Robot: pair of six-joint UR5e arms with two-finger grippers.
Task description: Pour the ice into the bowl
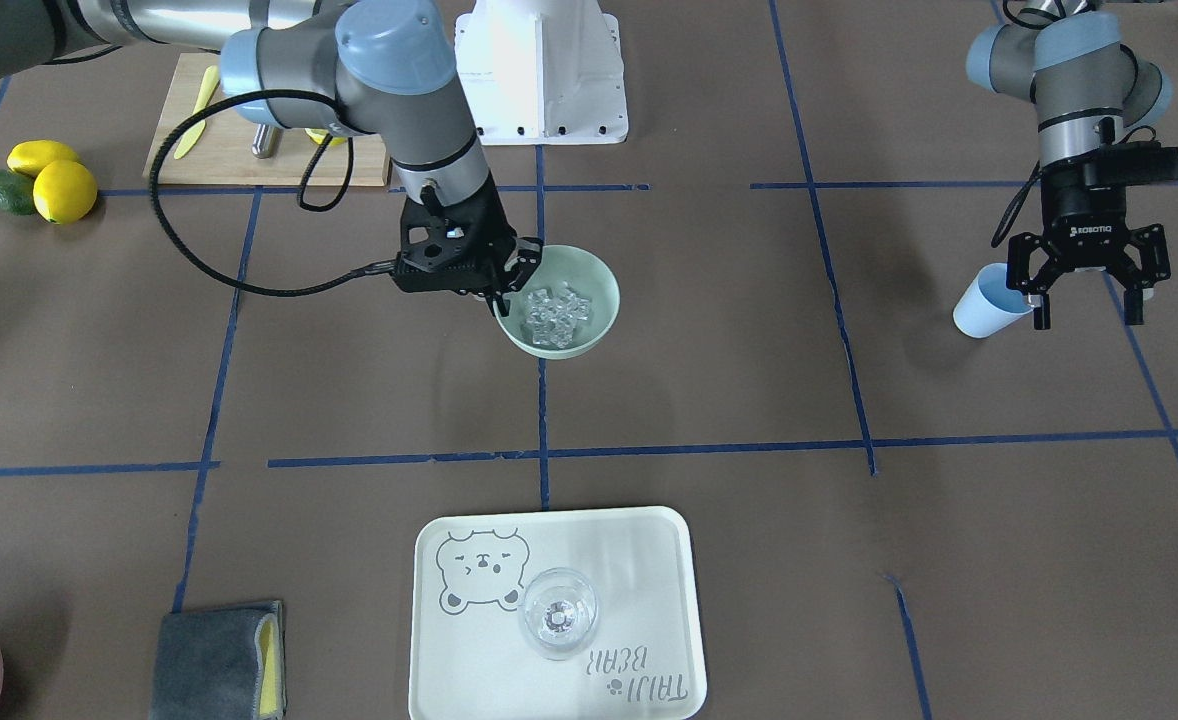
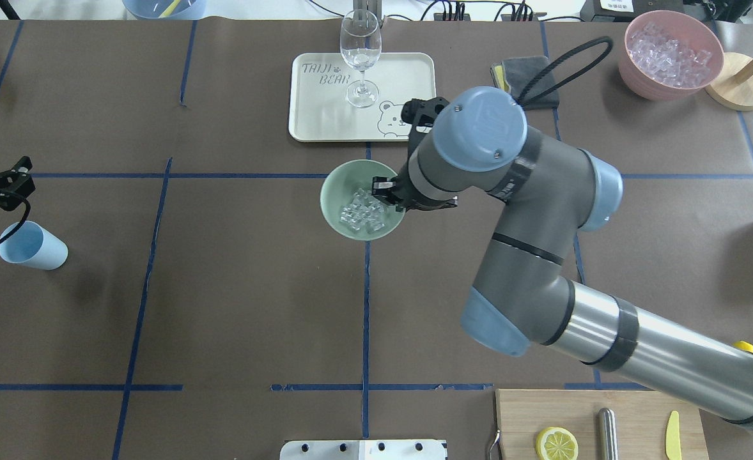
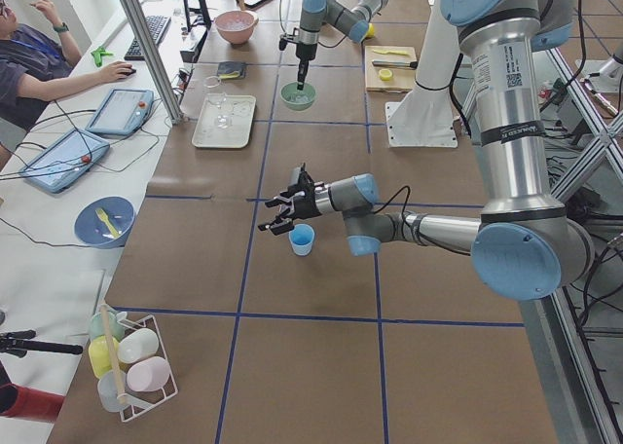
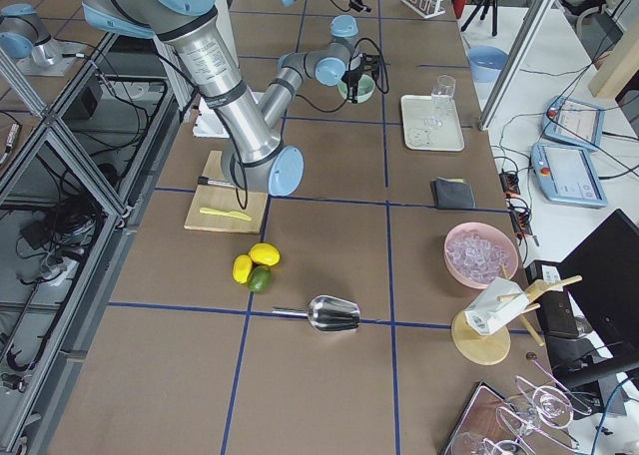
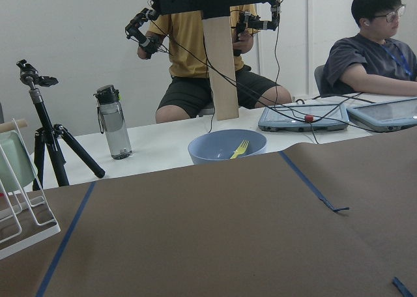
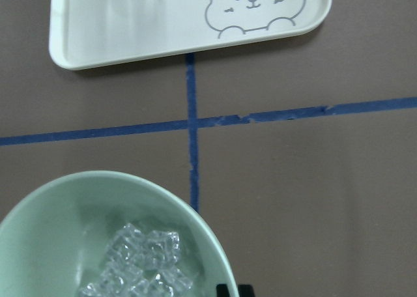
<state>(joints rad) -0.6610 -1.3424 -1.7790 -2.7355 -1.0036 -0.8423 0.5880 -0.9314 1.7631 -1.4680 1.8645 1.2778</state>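
Note:
The pale mint-green bowl (image 1: 601, 300) is held up above the table's middle with a heap of clear ice (image 1: 552, 315) inside. Both show in the overhead view, bowl (image 2: 333, 191) and ice (image 2: 364, 214), and in the right wrist view, bowl (image 6: 58, 212) and ice (image 6: 140, 264). My right gripper (image 1: 501, 305) points down at the bowl's rim, its fingertips (image 6: 226, 289) nearly together and pinching that rim. My left gripper (image 1: 1089, 300) hangs open and empty just above and beside the blue cup (image 1: 989, 300), which stands on the table (image 3: 303, 240). The left wrist view shows no gripper.
A pale tray (image 1: 649, 560) with a clear wine glass (image 1: 559, 612) lies beyond the bowl. A pink container of ice (image 2: 670, 54), a grey cloth (image 1: 219, 665), a cutting board (image 1: 229, 150), lemons (image 1: 59, 185) and a metal scoop (image 4: 334, 313) sit on my right side.

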